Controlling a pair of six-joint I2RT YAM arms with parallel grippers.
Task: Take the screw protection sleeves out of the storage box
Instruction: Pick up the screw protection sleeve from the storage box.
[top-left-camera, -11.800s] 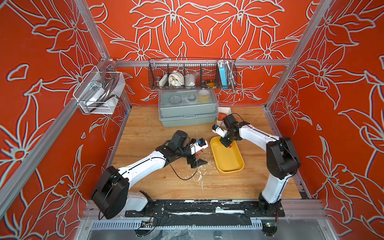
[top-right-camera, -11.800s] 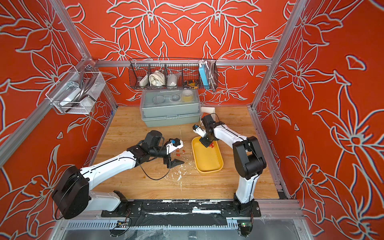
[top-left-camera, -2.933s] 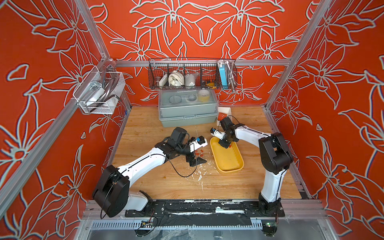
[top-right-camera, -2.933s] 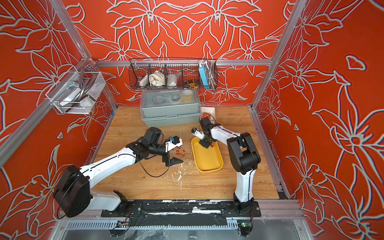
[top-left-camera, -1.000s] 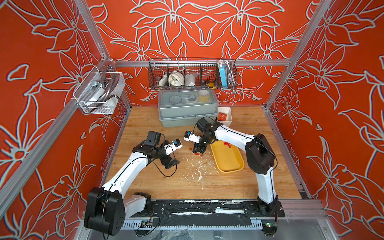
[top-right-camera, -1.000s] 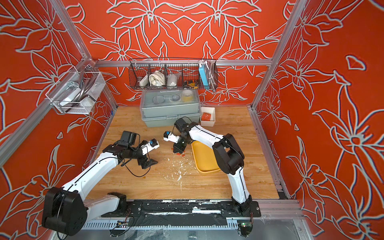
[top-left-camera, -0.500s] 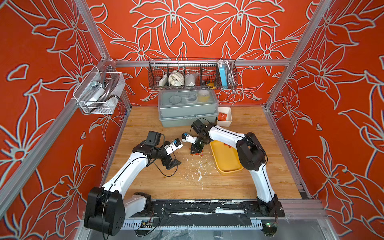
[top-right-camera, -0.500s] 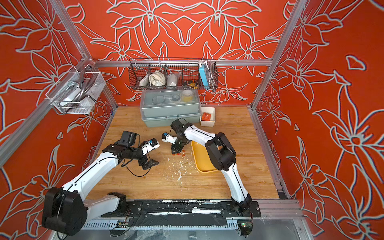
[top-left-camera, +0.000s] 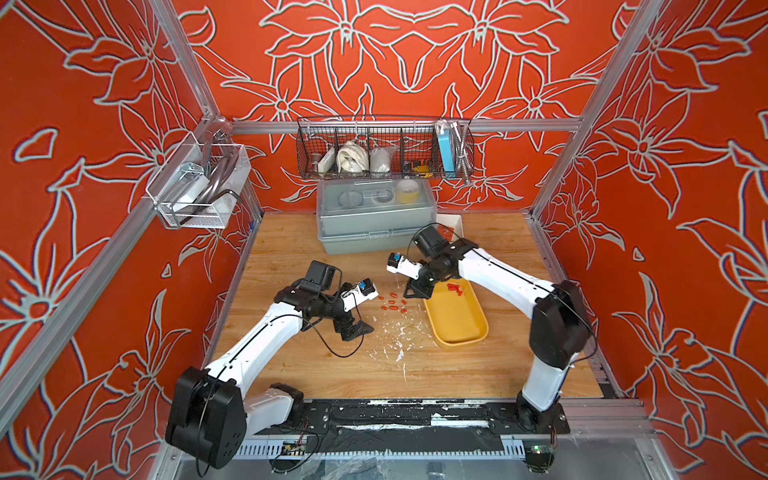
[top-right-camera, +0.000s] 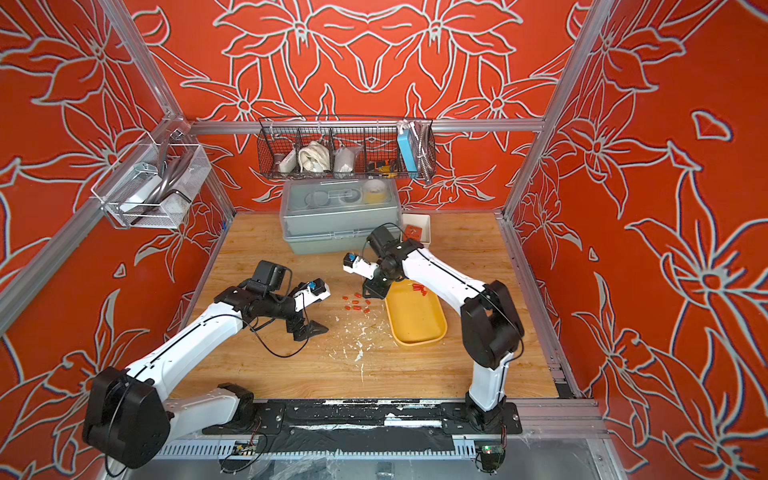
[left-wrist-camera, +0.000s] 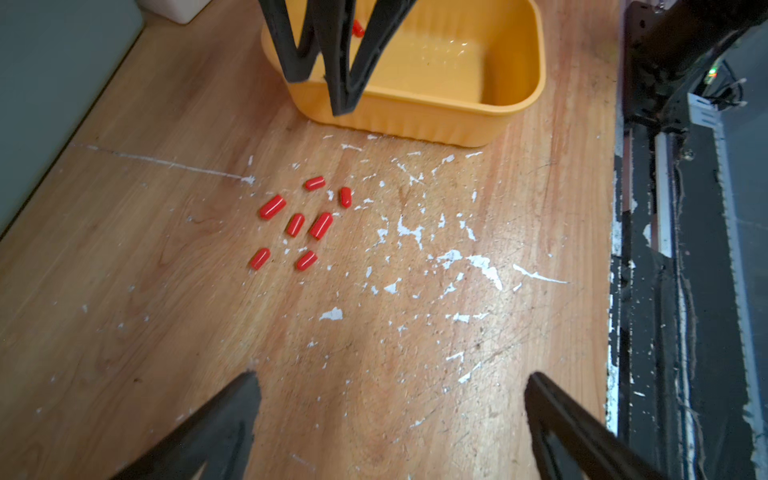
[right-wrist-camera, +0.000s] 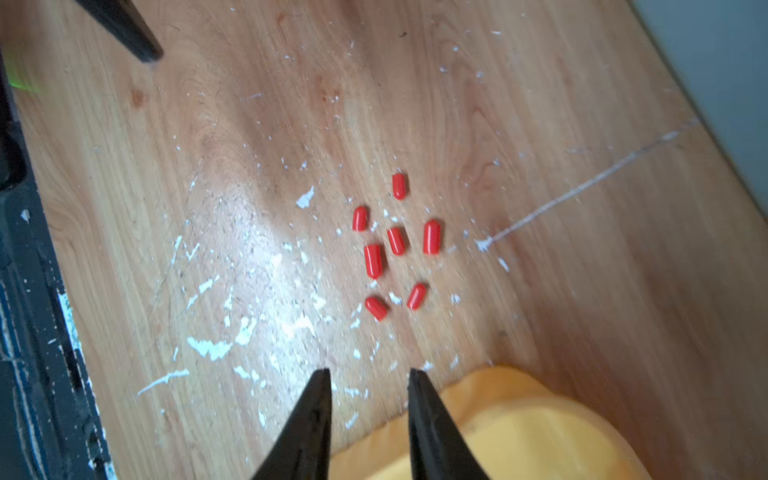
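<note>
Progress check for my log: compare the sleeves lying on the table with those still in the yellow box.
Count: the table sleeves number seven; the box sleeves look like only a few, too bunched to count. Spread: the table sleeves lie apart in a loose patch on the table; the box sleeves huddle at the far end of the storage box. Both groups are the same small red capsules.

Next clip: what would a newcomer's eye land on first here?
The red sleeves, seven scattered on the scratched wooden table beside the yellow storage box. A few more lie in the box's far end. The right end effector hangs by the box's corner, open and empty.
</note>
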